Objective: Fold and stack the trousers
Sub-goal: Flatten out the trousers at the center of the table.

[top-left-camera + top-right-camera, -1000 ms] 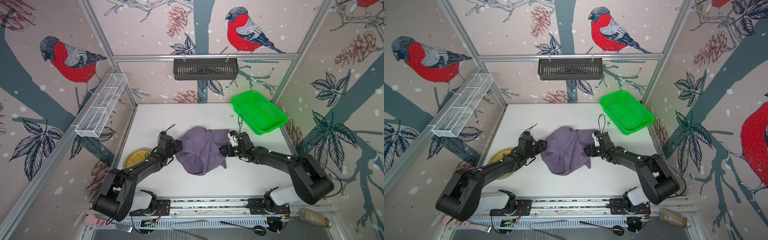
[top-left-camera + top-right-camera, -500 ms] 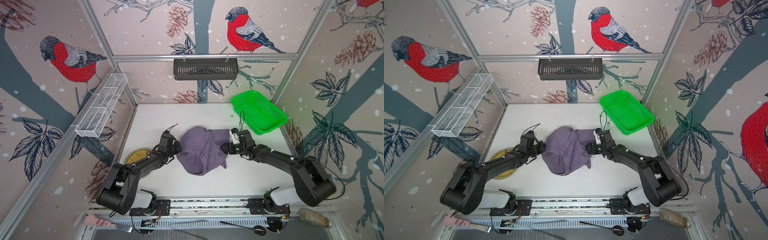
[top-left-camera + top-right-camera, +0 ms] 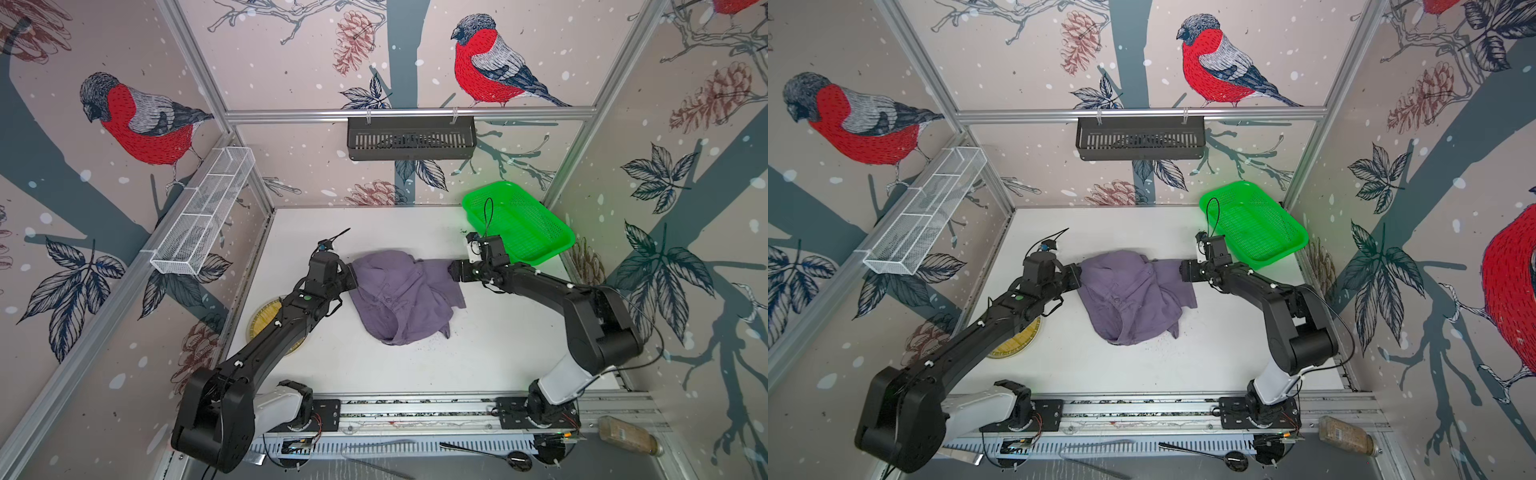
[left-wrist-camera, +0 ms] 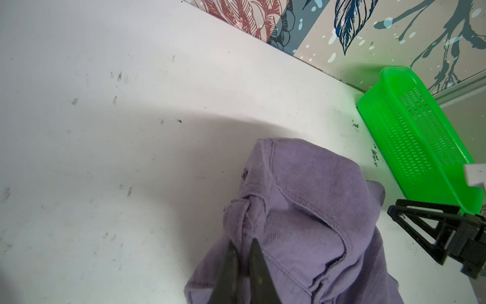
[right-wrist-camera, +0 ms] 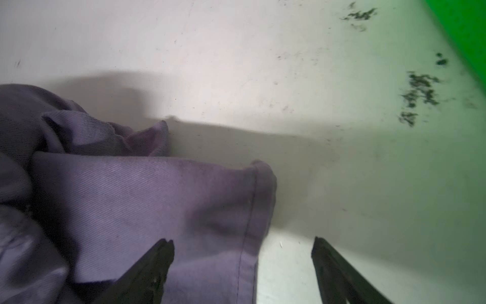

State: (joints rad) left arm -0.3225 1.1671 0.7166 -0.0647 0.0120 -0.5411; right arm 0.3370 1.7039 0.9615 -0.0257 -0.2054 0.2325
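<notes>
Over on the left wall a white wire shelf [image 3: 199, 216] hangs above the table [image 3: 498, 353]. Below it, a round yellow dish [image 3: 261, 323] lies at the table's left edge, partly hidden under the left arm.

Your left gripper [image 4: 242, 243] is raised at the left edge of the trousers [image 3: 405, 299]. In the left wrist view its jaws are pinched almost together on a bunched fold of purple cloth, which shows between the fingers [image 4: 228, 263].

The trousers lie in a crumpled heap in the middle of the white table (seams and creases show on top). One flatter leg end reaches out to the right.

Your right gripper [image 5: 242, 242] stands at that leg's hem with its jaws spread wide, gripping nothing. In the right wrist view one finger [image 5: 147, 268] hangs over the cloth and the other over bare table, with the stitched hem between them. You cannot tell from these views whether the finger touches the cloth.

At the far right corner sits the green basket [image 3: 519, 224], just behind the right wrist, with dark crumbs [image 5: 418, 97] scattered on the table beside it.
</notes>
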